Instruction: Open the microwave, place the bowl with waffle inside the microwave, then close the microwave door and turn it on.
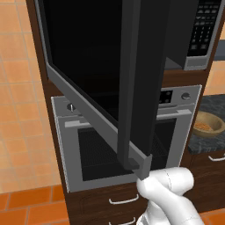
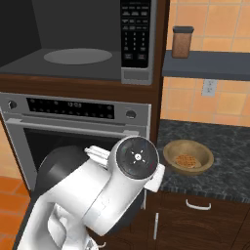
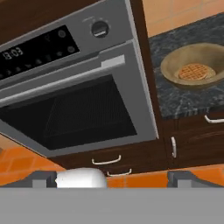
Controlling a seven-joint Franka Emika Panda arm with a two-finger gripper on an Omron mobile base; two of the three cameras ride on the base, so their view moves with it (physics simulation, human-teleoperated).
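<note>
- Black glass fills the microwave door point(image 1: 101, 66), which is swung wide toward the left base camera, so the first step of the task can be judged done.
- Behind it, the microwave point(image 2: 73, 53) cavity is shown open in the right base view, with a pale round turntable point(image 2: 77, 55) lying flat on its dark grey floor, ready to take a dish.
- A dark keypad panel point(image 2: 135, 33) with small pale buttons is set in the silver-grey frame at the cavity's right.
- Wood-coloured and round, the bowl with waffle point(image 2: 188, 156) is seen resting on the speckled dark stone counter point(image 2: 224, 146), to the right of the oven and well apart from the arm; the grid-patterned waffle lies flat in its lighter inside.
- The gripper point(image 3: 111, 179) is kept with its fingers fully apart and nothing between them; it is aimed toward the oven point(image 3: 74, 105) front and the counter, which suits a reach toward the bowl as the likely next step.
- Brushed silver metal frames the oven's dark mesh window, with a round knob and a black display above.
- A brown jar point(image 2: 181, 42) with a dark lid stands on the grey shelf point(image 2: 210, 63) above the counter, clear of the likely path.
</note>
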